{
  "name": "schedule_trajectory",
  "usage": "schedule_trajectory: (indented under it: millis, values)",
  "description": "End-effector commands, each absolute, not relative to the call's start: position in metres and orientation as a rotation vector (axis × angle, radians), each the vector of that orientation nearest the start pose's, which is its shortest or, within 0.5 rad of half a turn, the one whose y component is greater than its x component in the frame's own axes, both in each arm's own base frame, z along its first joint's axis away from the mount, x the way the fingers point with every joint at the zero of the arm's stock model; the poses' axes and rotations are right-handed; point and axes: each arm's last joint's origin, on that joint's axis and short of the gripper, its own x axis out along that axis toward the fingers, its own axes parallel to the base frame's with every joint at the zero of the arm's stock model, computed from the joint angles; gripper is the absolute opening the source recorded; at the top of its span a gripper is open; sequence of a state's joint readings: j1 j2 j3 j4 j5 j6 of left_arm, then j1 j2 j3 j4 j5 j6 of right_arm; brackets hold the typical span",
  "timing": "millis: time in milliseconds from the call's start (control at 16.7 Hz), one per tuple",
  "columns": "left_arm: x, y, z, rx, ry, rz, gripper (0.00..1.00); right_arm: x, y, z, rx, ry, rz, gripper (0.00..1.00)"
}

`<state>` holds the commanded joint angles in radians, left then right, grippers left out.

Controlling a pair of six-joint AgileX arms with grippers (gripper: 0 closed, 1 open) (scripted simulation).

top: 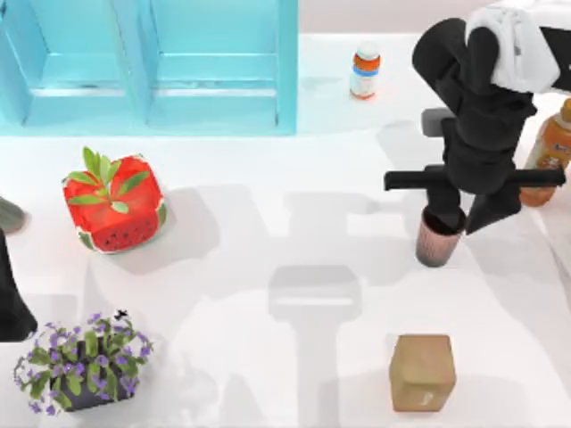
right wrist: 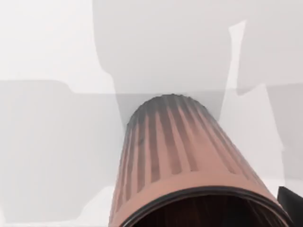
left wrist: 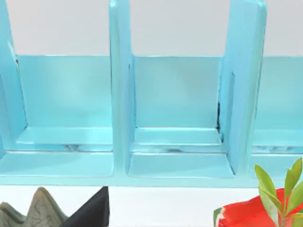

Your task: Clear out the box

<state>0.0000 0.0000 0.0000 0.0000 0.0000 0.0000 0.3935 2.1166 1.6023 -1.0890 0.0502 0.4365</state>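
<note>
Terracotta-pink ribbed cup [top: 437, 239] directly under right gripper [top: 443, 220], finger state impossible to tell, upright on table [top: 294, 374], far from turquoise box [top: 152, 67]; judged rigid, light, ridged for grip, best taken across rim; left arm parked at table's left edge.

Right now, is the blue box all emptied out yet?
Looks nearly finished. The blue box has bare compartments in the top and left wrist views. The right gripper is at the ribbed cup on the table, outside the box. Left: let go and pull away.
</note>
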Motion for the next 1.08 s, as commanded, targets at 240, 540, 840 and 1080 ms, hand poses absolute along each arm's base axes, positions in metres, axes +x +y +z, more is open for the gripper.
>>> schedule_trajectory:
  millis: [240,540,840,1080]
  values:
    - [0.1057,-0.0012,0.1600,0.000,0.000,0.000,1.00,0.3708,0.1566,0.1582,-0.018,1.580,-0.072,0.75]
    - [0.1057,-0.0012,0.1600,0.000,0.000,0.000,1.00,0.3708,0.1566,0.1582,-0.018,1.580,-0.072,1.00]
    - [0.1057,-0.0012,0.1600,0.000,0.000,0.000,1.00,0.3708,0.1566,0.1582,-0.018,1.580,-0.072,1.00]
    - [0.1057,-0.0012,0.1600,0.000,0.000,0.000,1.00,0.3721,0.1559,0.1620,-0.016,1.578,-0.075,1.00]
